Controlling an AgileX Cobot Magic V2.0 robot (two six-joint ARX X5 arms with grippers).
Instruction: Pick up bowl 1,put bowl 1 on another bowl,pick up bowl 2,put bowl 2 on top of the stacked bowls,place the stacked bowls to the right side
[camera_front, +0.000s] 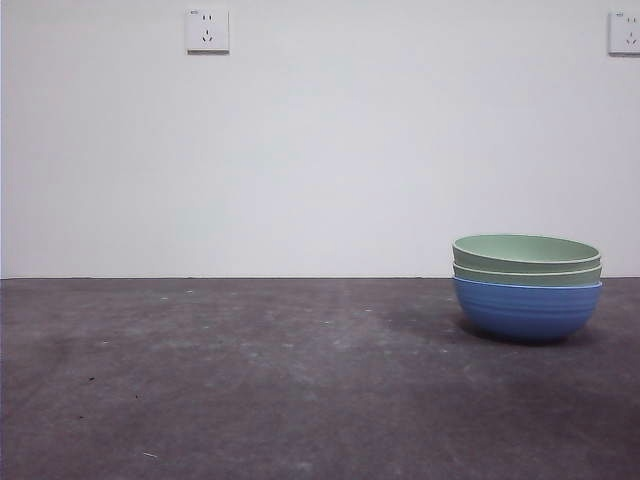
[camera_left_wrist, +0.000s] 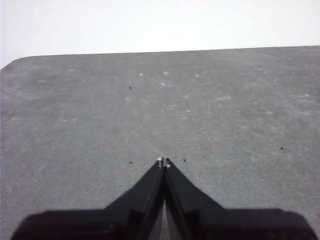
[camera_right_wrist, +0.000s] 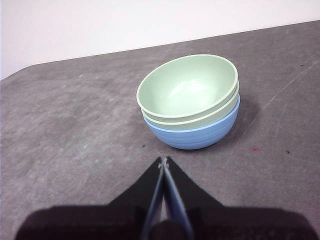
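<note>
The stacked bowls (camera_front: 527, 285) stand on the table at the right of the front view: a blue ridged bowl (camera_front: 527, 312) at the bottom with two pale green bowls (camera_front: 527, 254) nested in it. My right gripper (camera_right_wrist: 163, 161) is shut and empty, a short way back from the stacked bowls (camera_right_wrist: 190, 102) and not touching them. Over bare tabletop, my left gripper (camera_left_wrist: 163, 161) is also shut and holds nothing. Neither arm shows in the front view.
The dark grey table (camera_front: 250, 380) stretches wide to the left of the stack. A white wall with two sockets (camera_front: 207, 30) stands behind. The table's far edge (camera_left_wrist: 150, 52) shows in the left wrist view.
</note>
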